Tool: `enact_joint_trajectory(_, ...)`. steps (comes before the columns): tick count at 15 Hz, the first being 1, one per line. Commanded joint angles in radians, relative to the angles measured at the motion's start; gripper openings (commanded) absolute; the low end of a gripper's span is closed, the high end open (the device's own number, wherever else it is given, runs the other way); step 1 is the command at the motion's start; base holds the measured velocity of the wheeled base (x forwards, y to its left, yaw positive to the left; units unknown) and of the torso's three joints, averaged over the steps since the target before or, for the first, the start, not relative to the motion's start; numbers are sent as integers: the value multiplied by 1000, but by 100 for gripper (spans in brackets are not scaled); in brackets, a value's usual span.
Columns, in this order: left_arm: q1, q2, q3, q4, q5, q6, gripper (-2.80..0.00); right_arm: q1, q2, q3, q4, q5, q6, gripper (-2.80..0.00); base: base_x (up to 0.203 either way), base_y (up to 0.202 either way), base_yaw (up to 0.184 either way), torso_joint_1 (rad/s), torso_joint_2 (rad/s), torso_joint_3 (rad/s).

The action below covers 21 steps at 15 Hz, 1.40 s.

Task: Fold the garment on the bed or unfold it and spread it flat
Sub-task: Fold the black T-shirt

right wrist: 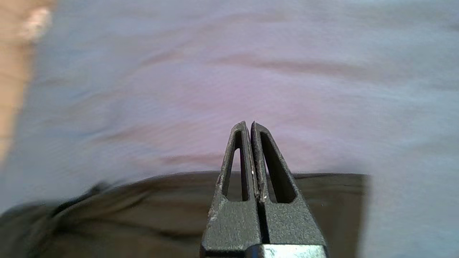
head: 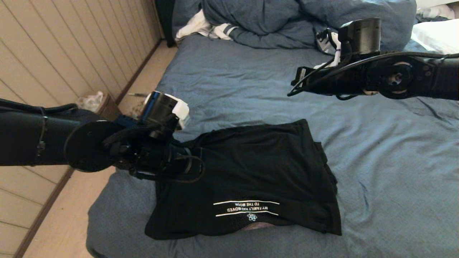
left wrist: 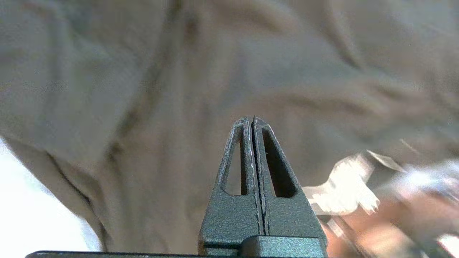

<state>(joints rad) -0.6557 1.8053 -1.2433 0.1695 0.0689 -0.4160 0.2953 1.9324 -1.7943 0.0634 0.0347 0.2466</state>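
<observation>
The garment (head: 251,172), a black T-shirt, lies folded into a rough rectangle on the bed (head: 376,161), white lettering upside down near its front edge. My left gripper (head: 188,156) is at the shirt's left edge, low over the cloth. In the left wrist view it (left wrist: 252,118) is shut with nothing between the fingers, and the garment (left wrist: 143,89) fills most of the picture. My right gripper (head: 296,84) hovers above bare sheet beyond the shirt's far right corner. It (right wrist: 250,123) is shut and empty, with the garment's edge (right wrist: 107,215) below it.
A bulky blue duvet (head: 272,21) and a white stripe-cuffed cloth (head: 211,28) are heaped at the head of the bed, with a white pillow (head: 435,36) at the far right. The bed's left edge drops to a wooden floor (head: 61,222) beside a panelled wall.
</observation>
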Motion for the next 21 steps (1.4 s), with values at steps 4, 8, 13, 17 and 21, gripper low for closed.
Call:
enact_joint_trajectory(4,-4,105,7,-75,101,29,-280,-14,-47,22,-2,23,15,-280,0,0,0,0,0,0)
enact_joint_trajectory(8,143,86,-2,-79,101,84,-280,-20,-76,34,-5,62,29,-280,0,0,0,0,0,0)
enact_joint_trajectory(13,243,109,-84,-135,102,154,-280,-12,-82,40,-10,65,23,-280,0,0,0,0,0,0)
enact_joint_trajectory(17,268,207,-245,-137,104,129,-280,-16,-82,44,-11,65,20,-280,0,0,0,0,0,0)
enact_joint_trajectory(21,305,262,-402,-112,110,128,-280,-22,-79,42,-11,65,20,-280,0,0,0,0,0,0)
